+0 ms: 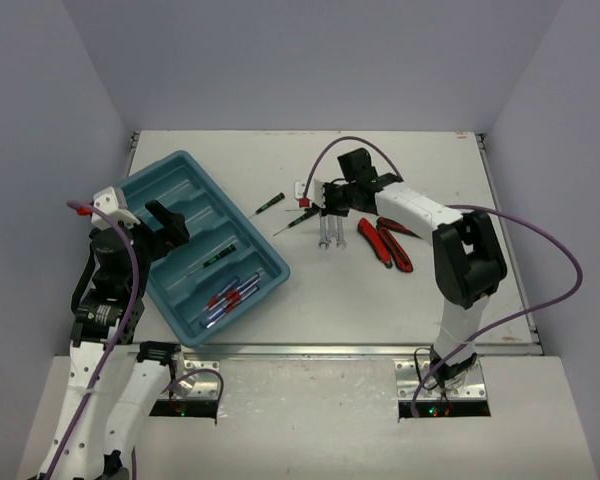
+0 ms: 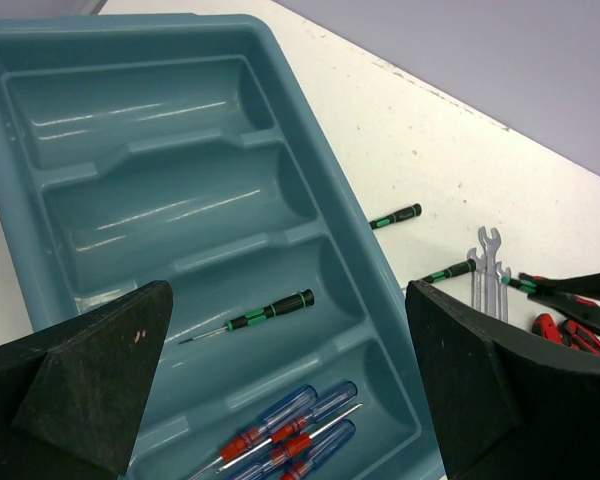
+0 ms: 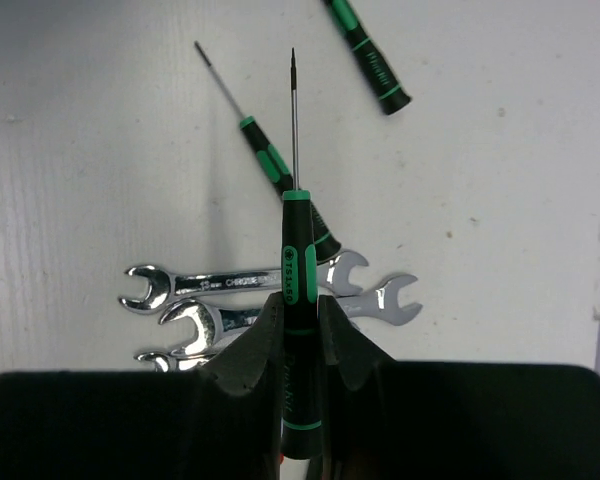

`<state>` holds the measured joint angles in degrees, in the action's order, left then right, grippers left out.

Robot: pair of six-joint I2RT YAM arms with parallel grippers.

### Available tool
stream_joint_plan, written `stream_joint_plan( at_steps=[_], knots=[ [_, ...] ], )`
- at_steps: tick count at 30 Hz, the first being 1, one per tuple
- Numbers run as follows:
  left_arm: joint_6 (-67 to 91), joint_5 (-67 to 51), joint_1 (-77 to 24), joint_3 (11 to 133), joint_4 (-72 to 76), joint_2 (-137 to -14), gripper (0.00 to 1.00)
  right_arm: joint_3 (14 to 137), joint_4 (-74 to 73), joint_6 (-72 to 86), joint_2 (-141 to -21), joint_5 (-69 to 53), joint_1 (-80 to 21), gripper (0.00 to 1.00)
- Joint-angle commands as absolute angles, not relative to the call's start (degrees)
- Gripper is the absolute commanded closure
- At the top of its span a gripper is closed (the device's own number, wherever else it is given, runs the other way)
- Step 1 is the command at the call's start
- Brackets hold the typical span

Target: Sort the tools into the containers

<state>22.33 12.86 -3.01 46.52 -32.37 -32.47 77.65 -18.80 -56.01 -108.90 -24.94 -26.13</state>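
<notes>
Your right hand is clamped on the handle of a black-and-green screwdriver, with the shaft sticking straight out past the fingertips. It looks lifted off the worktop.

Under it lie the silver wrenches, crosswise to the shaft. Two loose black-and-green screwdrivers lie just beyond. The red-and-black utility knives sit just right of the wrenches.

What matters is that the teal tray lies to the left of that hand and a bit nearer, well apart from it. The two loose drivers are on the way.

- **Axis:** The held shaft points roughly left, towards the tray. The compartments run near-left to far-right, so I reckon you need a small wrist turn to line the tool up with a slot.
- **Target:** This looks like the third compartment from the far end, where a matching driver already lies. The blue-and-red ones fill the nearest slot.

Your left hand is wide open, holding nothing, and parked over the tray's left side. It's nearer the tray, but the right has the tool. Mind the clearance between the two hands at the drop.
</notes>
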Motion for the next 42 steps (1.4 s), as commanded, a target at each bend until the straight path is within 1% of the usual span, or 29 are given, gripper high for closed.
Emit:
stream_joint_plan(
  at_steps=[1,5,9,11,15,17,21,23,25,29,30,35,37,40,42],
  knots=[
    [21.7,13.7,-2.5,47.7,-30.1,-32.2,0.00,77.5,-12.7,-49.3,-102.4,-27.7,-27.0,1.00],
    [22.1,15.1,-2.6,47.9,-30.6,-31.9,0.00,75.0,-8.5,-47.9,-98.5,-33.0,-31.2,1.00],
    [22.8,17.6,-2.5,48.4,-31.3,-31.3,0.00,73.1,-2.8,-50.5,-99.4,-34.5,-40.6,1.00],
    [23.3,19.1,-2.4,48.5,-31.7,-31.0,0.00,74.2,1.4,-50.3,-101.6,-35.5,-43.3,1.00],
    [23.7,20.7,-2.3,48.6,-32.3,-29.9,0.00,79.5,4.3,-49.6,-108.3,-35.2,-47.8,1.00],
    [23.7,20.5,-2.2,48.4,-32.0,-29.6,0.00,85.4,5.0,-50.1,-115.0,-33.2,-49.8,1.00],
    [23.5,19.8,-2.1,48.5,-32.0,-30.7,0.00,93.7,3.5,-52.5,-123.1,-29.9,-52.6,0.98],
    [23.5,19.7,-2.1,48.6,-32.0,-30.8,0.00,96.4,3.2,-53.2,-126.2,-28.8,-53.2,0.92],
    [23.5,19.4,-2.1,48.5,-31.9,-30.4,0.00,96.5,4.7,-52.7,-127.2,-29.0,-53.4,0.80],
    [23.3,18.8,-2.1,48.4,-31.6,-29.9,0.00,94.5,8.6,-51.9,-126.4,-27.7,-54.0,0.39],
    [23.3,18.7,-2.1,48.5,-31.6,-29.9,0.00,94.3,8.9,-51.4,-126.0,-27.2,-54.1,0.35],
    [23.1,18.2,-2.1,48.4,-31.6,-29.9,0.00,94.7,8.3,-47.7,-122.9,-24.4,-53.7,0.32],
    [23.1,18.2,-2.1,48.3,-31.6,-29.8,0.00,93.7,7.8,-46.6,-119.7,-23.5,-52.9,0.31],
    [23.1,18.3,-2.1,48.3,-31.6,-29.6,0.00,90.5,7.4,-43.7,-115.6,-24.1,-49.4,0.27],
    [23.2,18.5,-2.1,48.3,-31.6,-29.4,0.00,88.7,3.5,-43.2,-112.0,-26.0,-44.4,0.23]
  ],
)
